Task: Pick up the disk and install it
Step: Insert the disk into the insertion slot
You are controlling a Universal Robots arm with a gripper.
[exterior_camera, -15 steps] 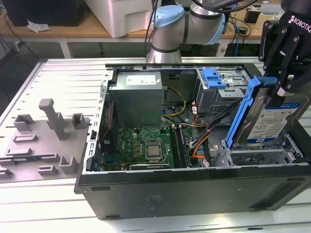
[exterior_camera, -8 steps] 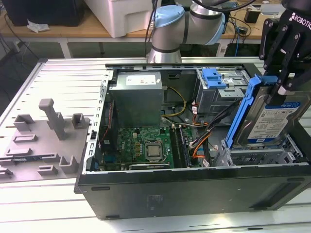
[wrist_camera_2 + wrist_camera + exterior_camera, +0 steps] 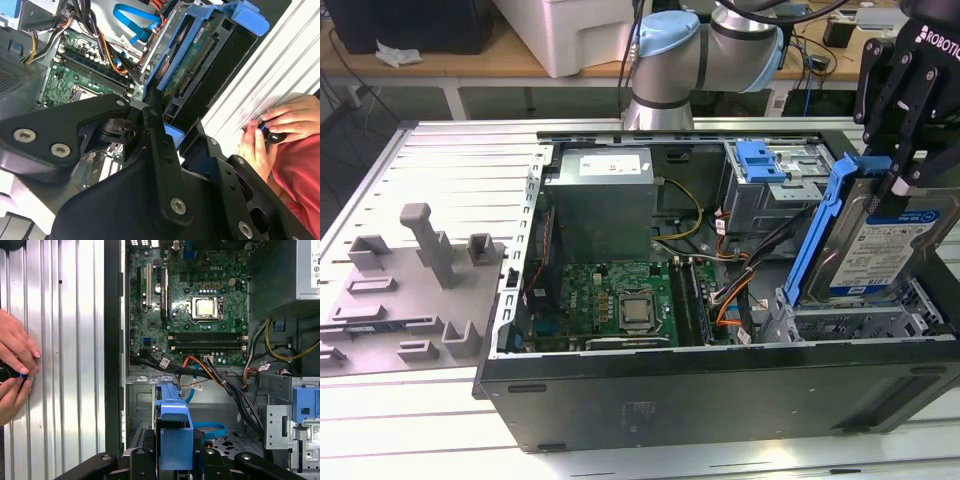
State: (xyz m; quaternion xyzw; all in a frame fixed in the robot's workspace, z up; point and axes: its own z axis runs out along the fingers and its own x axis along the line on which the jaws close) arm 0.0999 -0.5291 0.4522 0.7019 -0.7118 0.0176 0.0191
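Observation:
The disk (image 3: 892,248) is a silver-black drive with a white-and-blue label in a blue carrier. It stands on edge, tilted, over the drive bay (image 3: 840,322) at the case's front corner, on the exterior view's right. My gripper (image 3: 892,172) is shut on its upper end, one black finger on each side of the carrier. The carrier's long blue strip (image 3: 820,232) runs down toward the bay. In the second wrist view the disk's (image 3: 196,75) green circuit side faces me beyond the gripper (image 3: 167,134). In the first wrist view the blue carrier (image 3: 173,426) sits between the fingers, above the bay floor.
The open computer case (image 3: 720,385) holds a motherboard (image 3: 620,305), a grey metal box (image 3: 600,205), loose cables (image 3: 740,270) and a blue latch on a metal cage (image 3: 760,162). A grey fixture (image 3: 415,270) lies left of the case. A person's hands (image 3: 14,367) rest on the ribbed table beside the case.

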